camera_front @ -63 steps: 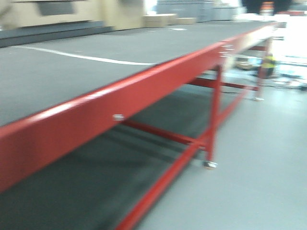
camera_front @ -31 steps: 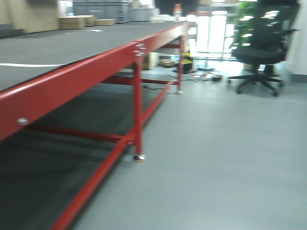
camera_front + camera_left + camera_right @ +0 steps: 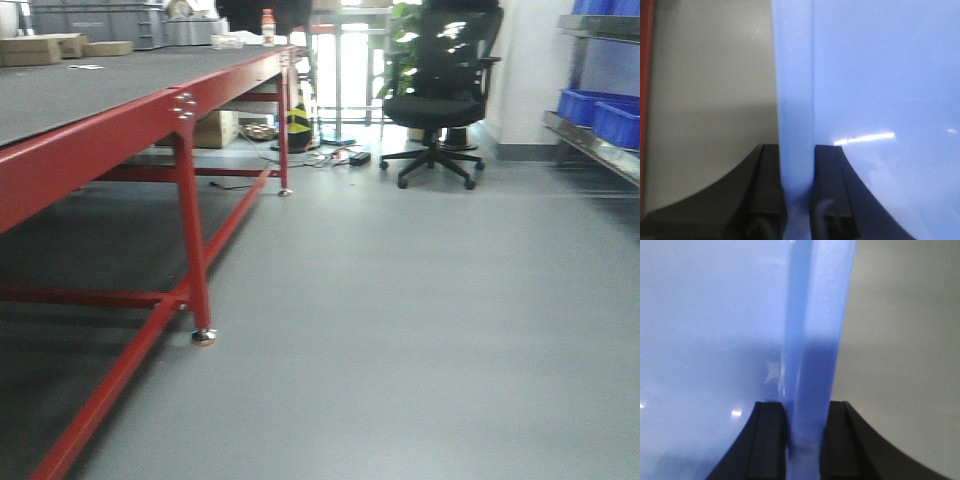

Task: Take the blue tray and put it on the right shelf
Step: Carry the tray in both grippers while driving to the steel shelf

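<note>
Clamping blue tray (image 3: 880,75) between fingers (image 3: 832,190)

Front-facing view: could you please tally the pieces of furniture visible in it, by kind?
Red-framed table: 1
Black office chair: 1
Steel rack shelf: 1
Total: 3

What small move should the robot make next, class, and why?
Probably turn the base rightward: the left gripper and the right gripper each clamp the rim of the blue tray, while the right shelf shows only at the front view's right edge.
</note>
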Action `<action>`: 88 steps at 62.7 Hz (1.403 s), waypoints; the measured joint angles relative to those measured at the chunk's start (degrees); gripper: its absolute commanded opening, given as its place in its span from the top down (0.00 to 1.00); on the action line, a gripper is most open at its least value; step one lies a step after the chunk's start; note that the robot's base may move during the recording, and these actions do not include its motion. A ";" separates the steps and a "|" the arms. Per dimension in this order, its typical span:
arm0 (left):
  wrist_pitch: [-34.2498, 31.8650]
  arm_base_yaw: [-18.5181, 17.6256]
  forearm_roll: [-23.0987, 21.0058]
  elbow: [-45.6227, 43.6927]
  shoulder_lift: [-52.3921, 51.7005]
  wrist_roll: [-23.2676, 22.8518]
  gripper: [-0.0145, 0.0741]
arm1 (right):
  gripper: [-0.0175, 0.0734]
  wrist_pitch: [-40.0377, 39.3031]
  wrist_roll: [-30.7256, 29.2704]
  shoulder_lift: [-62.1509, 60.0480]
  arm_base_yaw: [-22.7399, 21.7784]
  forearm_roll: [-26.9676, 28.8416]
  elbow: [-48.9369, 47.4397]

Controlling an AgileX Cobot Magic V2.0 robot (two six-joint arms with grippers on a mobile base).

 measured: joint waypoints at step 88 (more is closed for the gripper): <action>0.11 0.00 -0.10 0.00 0.00 0.00 0.89 | 0.74 0.03 -0.12 0.00 0.00 0.00 -0.04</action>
